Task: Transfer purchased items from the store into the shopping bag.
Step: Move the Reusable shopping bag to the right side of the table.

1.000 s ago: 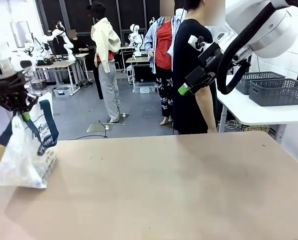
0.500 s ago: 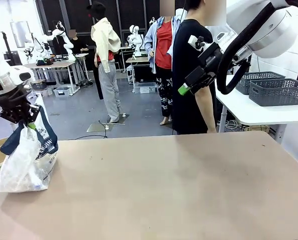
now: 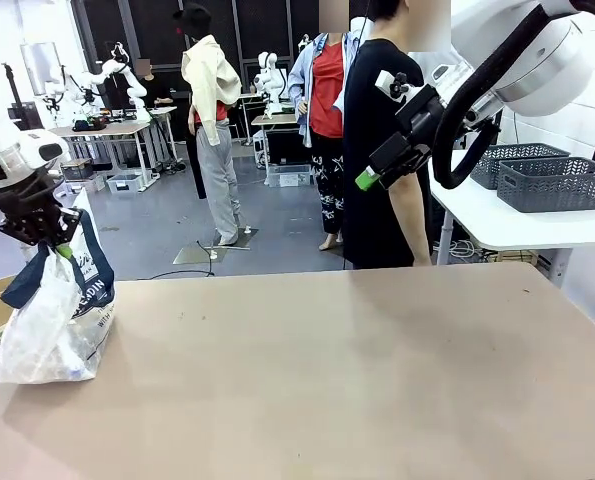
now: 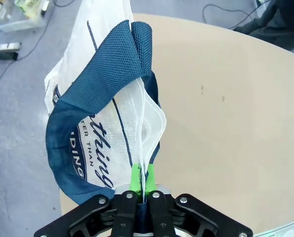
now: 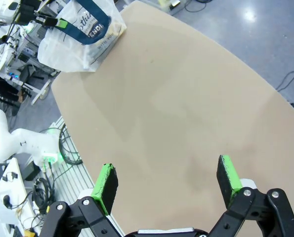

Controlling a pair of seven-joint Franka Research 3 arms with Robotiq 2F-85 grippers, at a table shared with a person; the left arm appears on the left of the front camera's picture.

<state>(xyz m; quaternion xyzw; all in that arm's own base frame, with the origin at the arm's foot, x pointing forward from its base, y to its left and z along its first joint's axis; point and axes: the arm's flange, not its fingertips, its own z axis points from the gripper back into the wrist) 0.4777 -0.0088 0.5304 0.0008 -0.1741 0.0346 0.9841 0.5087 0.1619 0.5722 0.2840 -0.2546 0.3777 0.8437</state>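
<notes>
The bag (image 3: 55, 320) has settled lower onto the counter (image 3: 327, 370); left jaws (image 3: 57, 243) clamp its top edge, directly above; right jaws (image 5: 167, 181) wide, well apart.

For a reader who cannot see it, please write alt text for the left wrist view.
The left gripper is shut on the top edge of a translucent white shopping bag, which rests on the corner of a tan table. A navy strap handle loops over the bag, above dark lettering on its side.
</notes>
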